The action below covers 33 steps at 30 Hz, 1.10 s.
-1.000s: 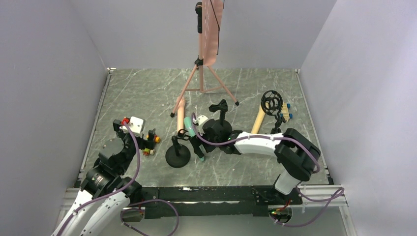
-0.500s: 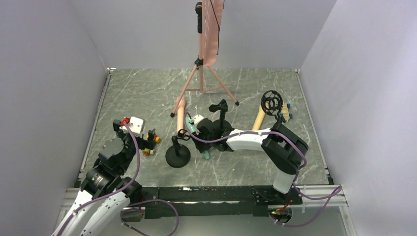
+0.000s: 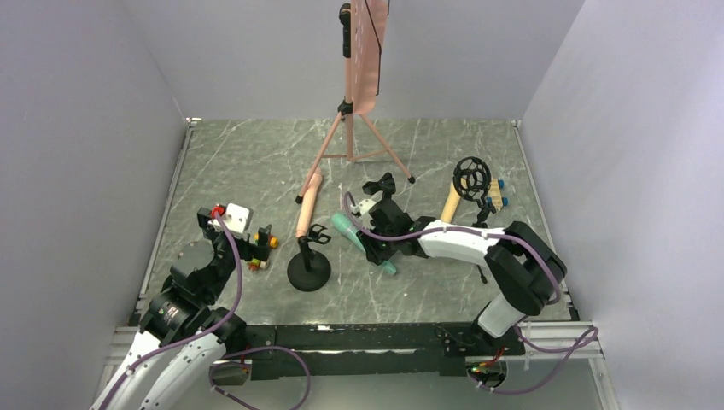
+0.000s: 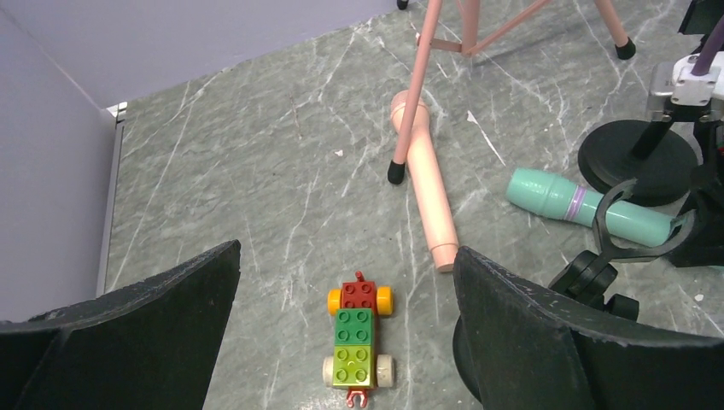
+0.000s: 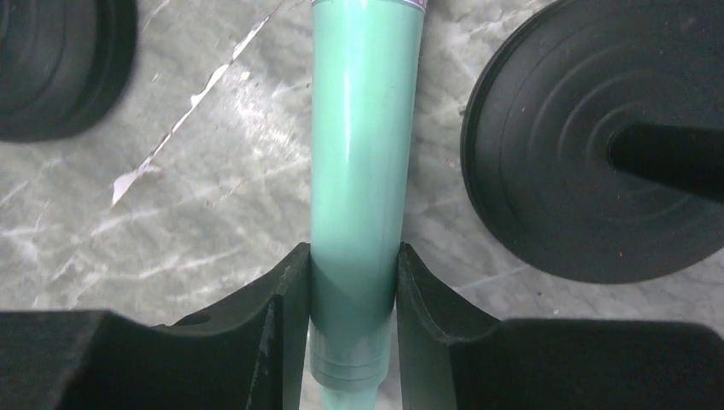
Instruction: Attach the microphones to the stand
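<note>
Teal microphone [image 3: 350, 231] lies slanted right of the black clip stand [image 3: 308, 260]; pink microphone [image 3: 307, 205] flat behind it; tan microphone [image 3: 447, 207] far right.

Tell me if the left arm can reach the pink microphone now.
Probably yes: the left gripper is open and the pink microphone lies ahead, past the toy car; a tripod leg crowds only its far end.

Soft, even light from above fills the pale-walled enclosure, casting only faint, short shadows on the grey marbled worktop [image 3: 256, 162]. In the right wrist view a dull sheen runs along the teal-green microphone [image 5: 359, 128], sharply rendered. The left tool [image 4: 346, 249] looms dark and slightly soft at the frame's lower edge.
</note>
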Tool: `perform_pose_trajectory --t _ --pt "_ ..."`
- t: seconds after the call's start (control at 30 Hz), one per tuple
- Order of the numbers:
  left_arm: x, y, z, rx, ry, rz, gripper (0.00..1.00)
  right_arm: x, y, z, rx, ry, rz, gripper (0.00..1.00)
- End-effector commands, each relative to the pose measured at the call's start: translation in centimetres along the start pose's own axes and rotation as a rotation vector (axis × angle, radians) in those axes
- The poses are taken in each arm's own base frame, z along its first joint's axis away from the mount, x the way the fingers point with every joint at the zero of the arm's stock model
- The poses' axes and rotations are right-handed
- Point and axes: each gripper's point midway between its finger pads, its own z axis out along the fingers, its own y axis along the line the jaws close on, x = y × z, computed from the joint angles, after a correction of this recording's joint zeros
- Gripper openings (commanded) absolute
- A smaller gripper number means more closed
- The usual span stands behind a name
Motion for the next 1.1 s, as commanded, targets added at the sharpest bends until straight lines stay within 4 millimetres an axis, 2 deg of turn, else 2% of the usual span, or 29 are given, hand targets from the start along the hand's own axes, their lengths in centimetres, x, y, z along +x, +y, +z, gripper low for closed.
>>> perform_pose_trajectory --t 0.0,0.1,0.27,0.43,0.6,0.67,0.77,1.07 --pt "-1.2 -0.2 -0.1 0.016 -0.048 -0.013 0.99 -0.3 0.5 -2.4 -0.035 0.033 -0.089 0.15" --pt "-1.1 -0.1 -0.2 0.015 -0.046 -0.015 0.99 0.6 -0.5 -3.2 -0.012 0.117 -0.129 0.16" --pt "-1.4 -0.2 -0.4 0.022 -0.062 -0.018 0.99 3.6 -3.0 -5.2 0.033 0.22 -0.257 0.16" --pt "-1.6 -0.5 -0.4 0.041 -0.069 -0.017 0.99 7.7 -5.5 -7.4 0.005 0.341 -0.449 0.19" --pt "-1.6 -0.6 -0.4 0.046 -0.069 -0.019 0.99 10.7 -6.1 -7.7 -0.023 0.409 -0.497 0.22" --pt "-1.7 -0.6 -0.5 0.047 -0.074 -0.021 0.99 11.1 -6.3 -7.6 -0.027 0.416 -0.49 0.22" --pt "-1.7 -0.6 -0.5 0.049 -0.078 -0.022 0.99 11.5 -6.4 -7.4 -0.049 0.426 -0.477 0.33" --pt "-1.8 -0.7 -0.6 0.055 -0.083 -0.023 0.99 9.6 -5.4 -6.3 -0.121 0.401 -0.453 0.62"
